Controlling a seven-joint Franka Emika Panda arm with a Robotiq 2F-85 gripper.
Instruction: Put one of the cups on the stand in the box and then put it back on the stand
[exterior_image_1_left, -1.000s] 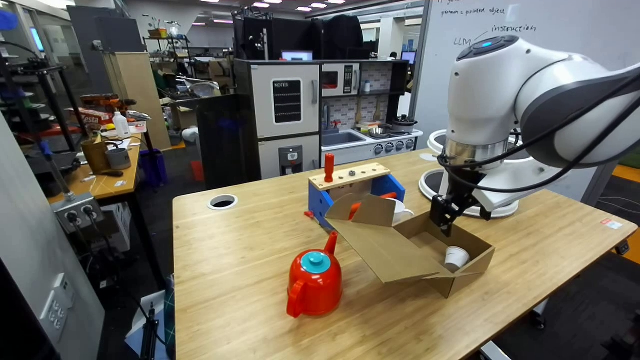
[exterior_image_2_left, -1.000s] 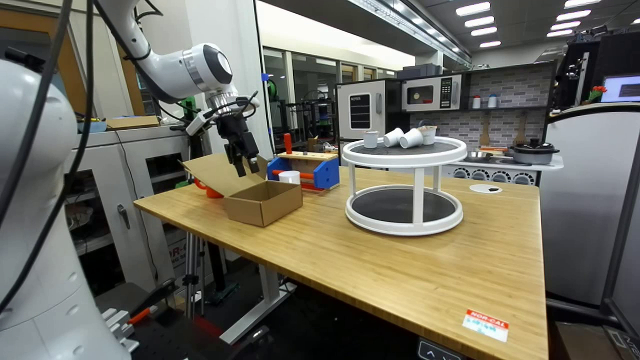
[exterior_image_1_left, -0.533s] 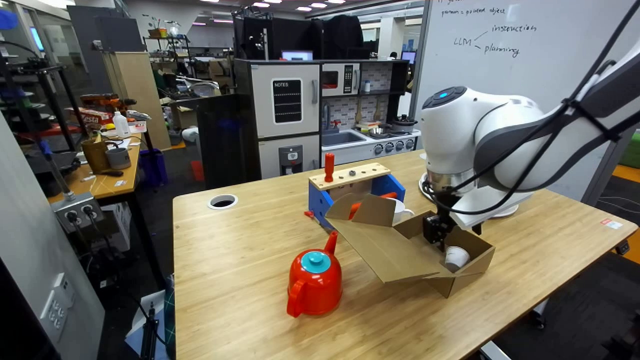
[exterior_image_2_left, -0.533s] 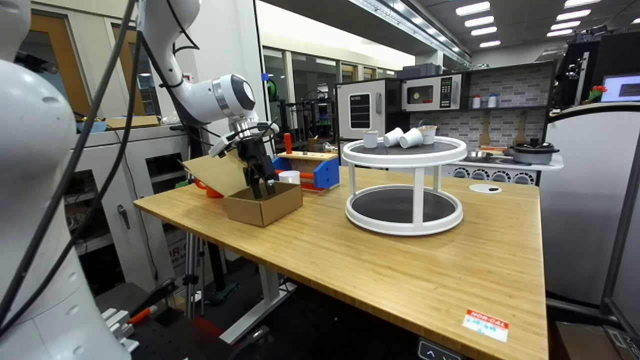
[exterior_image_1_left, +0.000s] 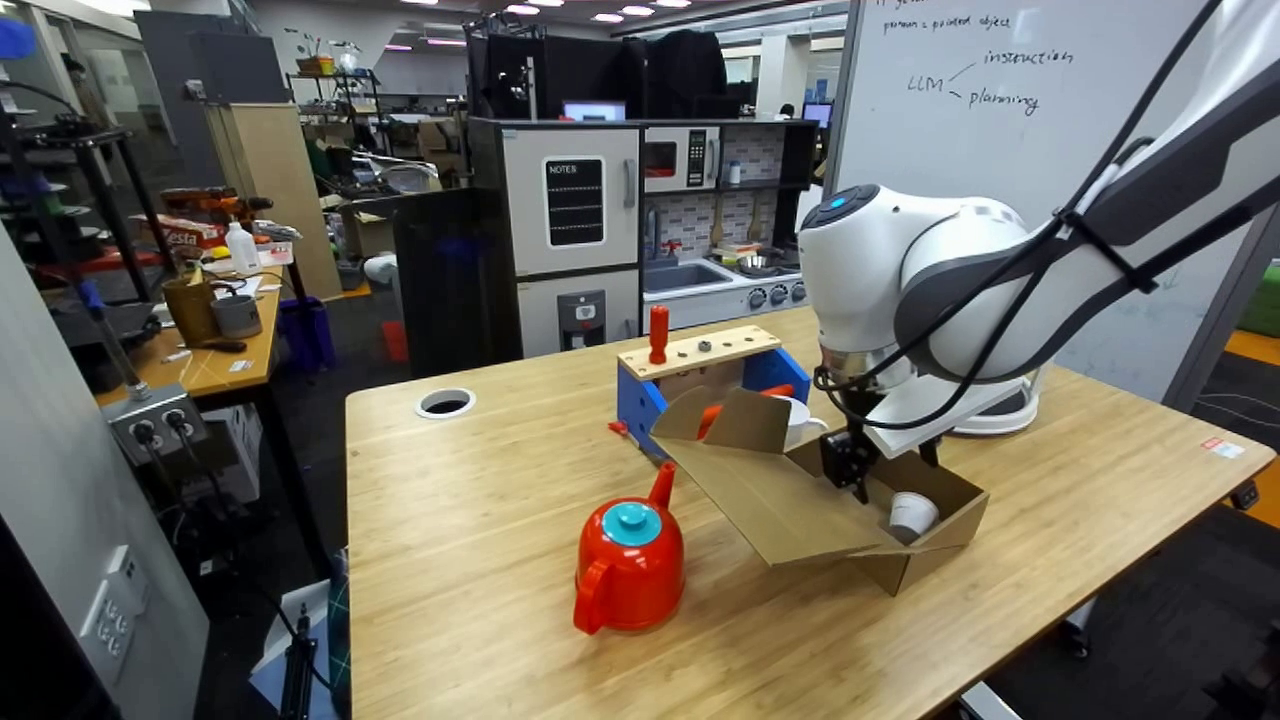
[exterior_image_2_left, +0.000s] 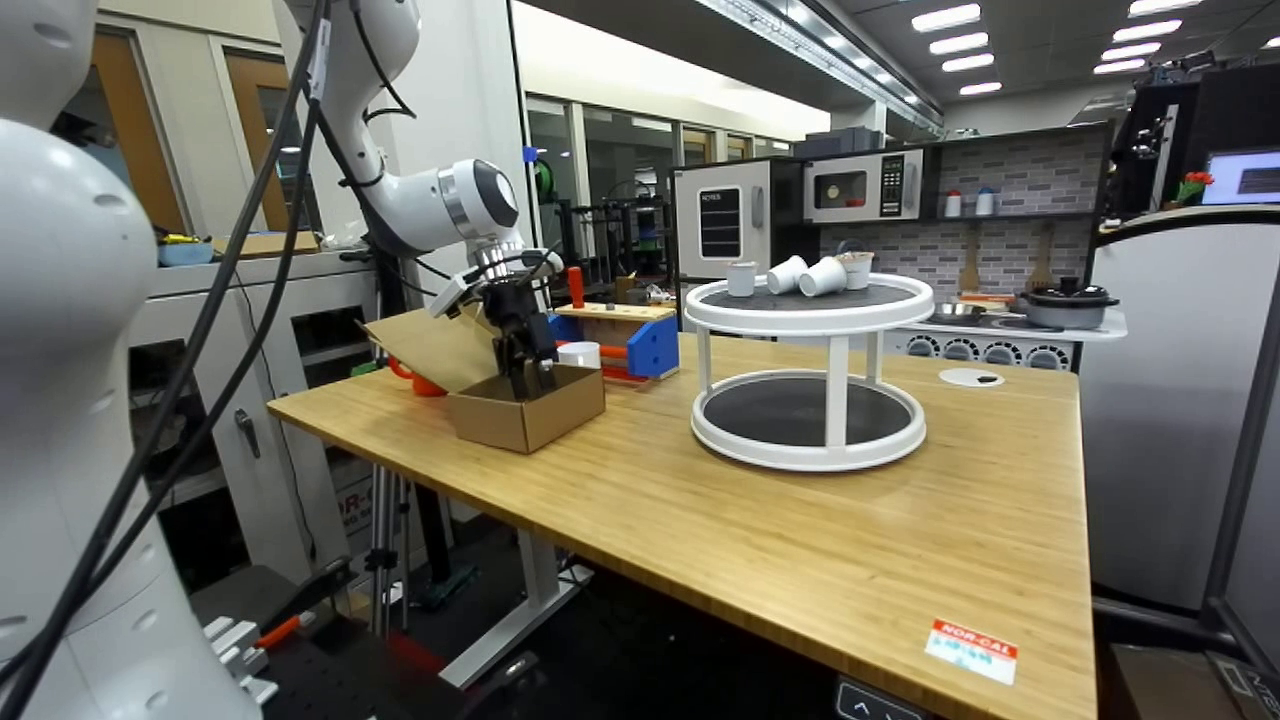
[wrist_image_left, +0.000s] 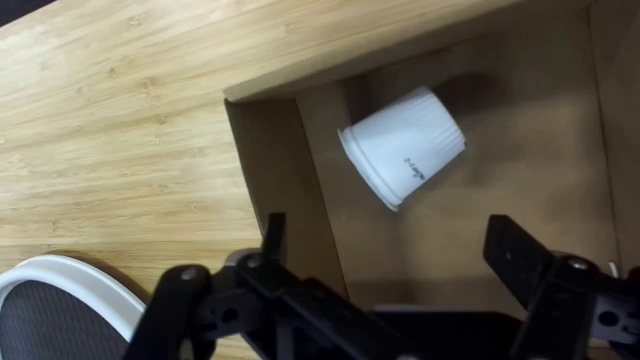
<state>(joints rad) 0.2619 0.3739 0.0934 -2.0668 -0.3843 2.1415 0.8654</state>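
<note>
White cup (wrist_image_left: 405, 145), near the spread, empty gripper (wrist_image_left: 387, 220), lies on its side inside the cardboard box (exterior_image_2_left: 565, 412): likely light, slick, easily dented. I'd pinch its ribbed body gently, minding the box's close walls (wrist_image_left: 280, 155). Beside the box: mug (exterior_image_2_left: 578, 354), toy workbench (exterior_image_2_left: 652, 348), teapot (exterior_image_1_left: 630, 570); well apart, the two-tier stand (exterior_image_2_left: 838, 390).

Looks like matt cardboard on box (exterior_image_2_left: 565, 415), ribbed on cup (wrist_image_left: 407, 142), smooth on stand (exterior_image_2_left: 800, 321). Shines plastic-like on teapot (exterior_image_1_left: 645, 580); shows woodgrain on table (exterior_image_1_left: 480, 560).
</note>
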